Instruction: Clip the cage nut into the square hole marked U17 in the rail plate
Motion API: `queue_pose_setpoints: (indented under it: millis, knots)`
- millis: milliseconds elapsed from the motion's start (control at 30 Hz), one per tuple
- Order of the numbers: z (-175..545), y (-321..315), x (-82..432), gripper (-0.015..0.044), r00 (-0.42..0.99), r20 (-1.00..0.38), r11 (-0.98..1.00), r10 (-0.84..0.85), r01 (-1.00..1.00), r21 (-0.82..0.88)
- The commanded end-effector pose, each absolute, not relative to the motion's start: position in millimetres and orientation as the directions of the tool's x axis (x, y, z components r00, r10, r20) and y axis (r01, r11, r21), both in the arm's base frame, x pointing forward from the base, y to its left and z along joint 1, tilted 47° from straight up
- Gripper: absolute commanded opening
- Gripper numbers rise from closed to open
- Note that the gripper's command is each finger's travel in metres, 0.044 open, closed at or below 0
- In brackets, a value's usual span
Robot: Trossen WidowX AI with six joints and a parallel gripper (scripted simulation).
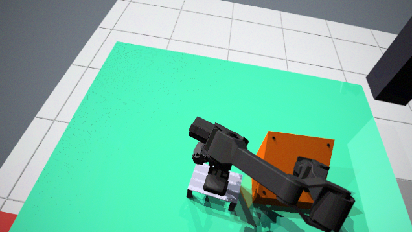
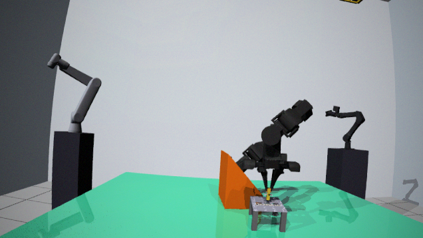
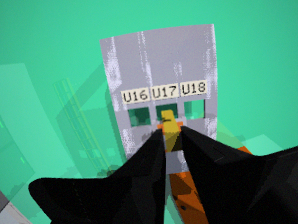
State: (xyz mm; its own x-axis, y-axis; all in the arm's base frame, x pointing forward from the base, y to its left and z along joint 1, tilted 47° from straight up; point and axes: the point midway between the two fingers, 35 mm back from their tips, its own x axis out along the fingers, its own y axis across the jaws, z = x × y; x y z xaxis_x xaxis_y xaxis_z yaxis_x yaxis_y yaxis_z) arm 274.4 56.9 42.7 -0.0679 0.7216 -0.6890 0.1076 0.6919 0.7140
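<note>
The yellow cage nut [image 2: 268, 194] [image 3: 170, 131] is pinched between the two black fingertips of my gripper [image 2: 269, 189] [image 3: 170, 133], which is shut on it. In the top view the hand hides the nut and fingertips. The grey rail plate [image 1: 194, 182] [image 2: 258, 201] [image 3: 167, 55] stands on short legs below the gripper. In the wrist view the nut overlaps the near part of the square hole U17 [image 3: 161, 108], below its label [image 3: 161, 91]. In the exterior view the nut's lower end is at or just above the plate top; contact cannot be told.
Holes U16 [image 3: 139, 116] and U18 [image 3: 194, 109] flank U17. An orange wedge-shaped block [image 1: 291, 147] [image 2: 231, 189] [image 3: 187, 195] stands close beside the plate, with the arm reaching over it in the top view. Two other arms on dark pedestals [image 2: 66, 166] [image 2: 346, 169] stand beyond the green table.
</note>
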Motion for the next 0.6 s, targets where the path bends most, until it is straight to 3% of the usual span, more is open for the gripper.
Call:
queue_pose_setpoints:
  millis: [0,567]
  knots:
    - [38.7,62.7,273.1,0.0034,-0.072,-0.685,0.689,0.725,0.112,0.717]
    - [28.9,73.7,271.9,0.0034,-0.071,-0.685,0.688,0.725,0.111,0.717]
